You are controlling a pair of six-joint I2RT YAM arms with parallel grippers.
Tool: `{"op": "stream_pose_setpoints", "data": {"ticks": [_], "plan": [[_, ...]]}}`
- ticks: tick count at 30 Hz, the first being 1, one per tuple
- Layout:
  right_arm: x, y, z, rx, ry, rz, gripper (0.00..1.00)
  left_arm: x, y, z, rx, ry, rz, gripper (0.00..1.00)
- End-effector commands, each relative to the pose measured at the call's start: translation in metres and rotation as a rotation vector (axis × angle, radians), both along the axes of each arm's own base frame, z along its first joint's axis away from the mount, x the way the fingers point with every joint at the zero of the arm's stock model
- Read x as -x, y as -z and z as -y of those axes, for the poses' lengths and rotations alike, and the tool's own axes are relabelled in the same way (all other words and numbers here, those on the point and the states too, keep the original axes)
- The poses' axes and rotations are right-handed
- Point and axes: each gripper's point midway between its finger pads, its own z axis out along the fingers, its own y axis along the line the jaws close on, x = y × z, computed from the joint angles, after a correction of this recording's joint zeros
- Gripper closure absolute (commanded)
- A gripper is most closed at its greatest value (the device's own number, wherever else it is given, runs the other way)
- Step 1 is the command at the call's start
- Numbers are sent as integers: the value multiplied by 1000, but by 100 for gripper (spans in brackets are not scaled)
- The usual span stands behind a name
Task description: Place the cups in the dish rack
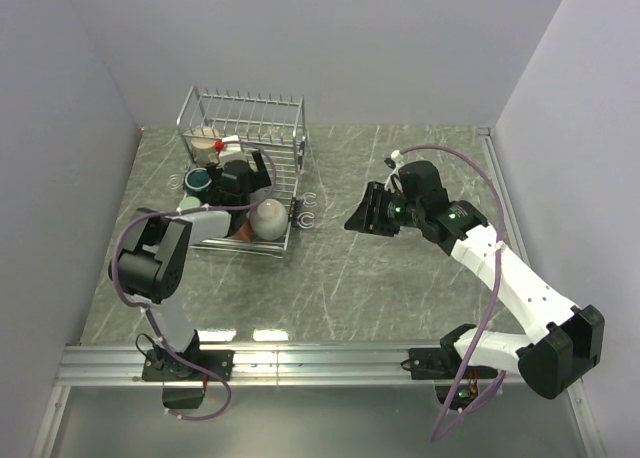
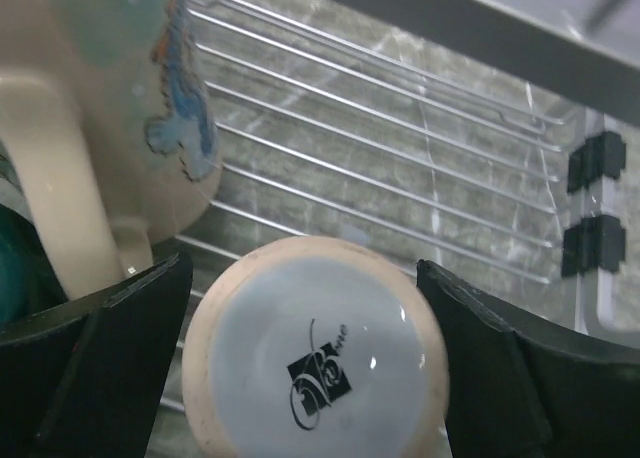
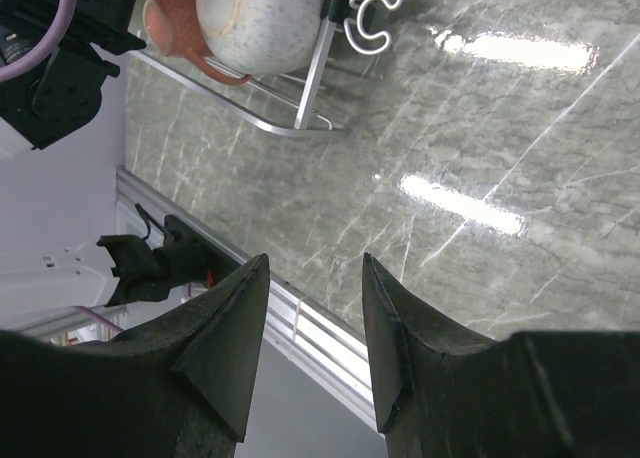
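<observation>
**Grippers, two.**
- The left gripper [image 2: 303, 270] is held wide open, low inside the rack. Its two black fingers [image 2: 110, 363] are set either side of an upturned pale blue-grey speckled ceramic mug [image 2: 315, 353]. The mug's base is turned up and bears a black printed mark. Whether the fingers touch the mug's wall cannot be told; no clamping is seen.
- The right gripper [image 3: 315, 268] is held about half open, with nothing between its two fingers. It is over the right middle of the table, well apart from the rack.

**Mugs, six counted, all inside the rack.** Part of the rack floor is covered by the left arm.
1. The upturned pale mug is placed near the rack's middle.
2. Another pale mug is placed at the near right corner.
3. A red-brown ceramic mug [image 3: 172, 26] is seen just beside it, at the near edge.
4. A cream ceramic mug with a blue-green glaze patch [image 2: 110, 108] is placed at the far left, its handle turned toward the left wrist camera.
5. A dark green ceramic mug [image 1: 197, 181] is placed at the left side, nearer than the cream one.
6. A light green mug is placed just nearer than the dark green one.

**Rack, one.** A rectangular silver wire dish rack [image 1: 290, 128] is set at the far left of the table. A raised row of upright tines runs along its far side.

**Clips, two.** White C-shaped clips [image 1: 306, 221] are fixed at the rack's right end.

**Table, one.** A grey-green marbled table top [image 1: 400, 298] carries the rack.
</observation>
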Motion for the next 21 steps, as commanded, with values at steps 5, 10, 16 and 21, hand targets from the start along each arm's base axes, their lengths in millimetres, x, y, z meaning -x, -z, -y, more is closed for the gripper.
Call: {"op": "stream_pose_setpoints", "data": {"ticks": [5, 10, 16, 21], "plan": [[1, -12, 0, -23, -26, 69, 50, 7, -48, 21, 36, 30, 68, 0], [3, -14, -1, -32, -38, 86, 50, 17, -66, 19, 37, 8, 76, 1], [5, -17, 0, -39, -48, 111, 50, 23, -90, 11, 8, -30, 95, 1], [5, -34, 1, -47, -51, 161, 51, 40, -122, -2, 13, -67, 109, 1]]}}
